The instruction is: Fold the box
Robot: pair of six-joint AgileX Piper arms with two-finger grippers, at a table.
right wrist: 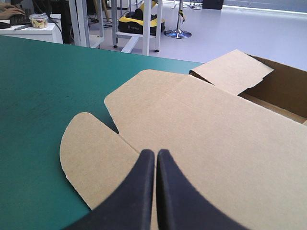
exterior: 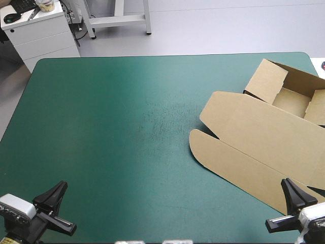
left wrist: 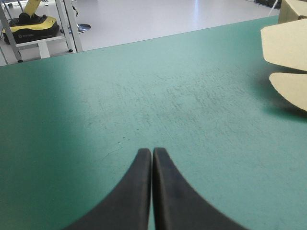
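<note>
Left hand (exterior: 62, 186) sits at the near left corner of the surface (exterior: 111, 127), its two black fingers (left wrist: 136, 191) pressed together into a single point. Worn, scuffed teal-green cover stretches ahead of it, and the box (exterior: 264, 137) lies well off to its right.

Over at the near right corner, the right hand (exterior: 286, 183) is pressed together the same way, its fingers (right wrist: 177, 191) meeting in one arch and pinching nothing. From above, its tip overlaps the near edge of the brown board. It only hangs over the sheet.

That board fills the right side of the surface. Nearest the right hand is the lid (exterior: 254, 127), raised off the cover. A rounded tab (exterior: 203, 145) at its left end points toward the middle of the surface, and a short notch separates that tab from the main panel.

Beyond the lid, toward the far right corner, the tray (exterior: 292, 99) stands open with its walls raised. One side flap (exterior: 266, 79) is tilted up at the tray's left end. The far right part of the box runs out of sight past the surface's right edge.
</note>
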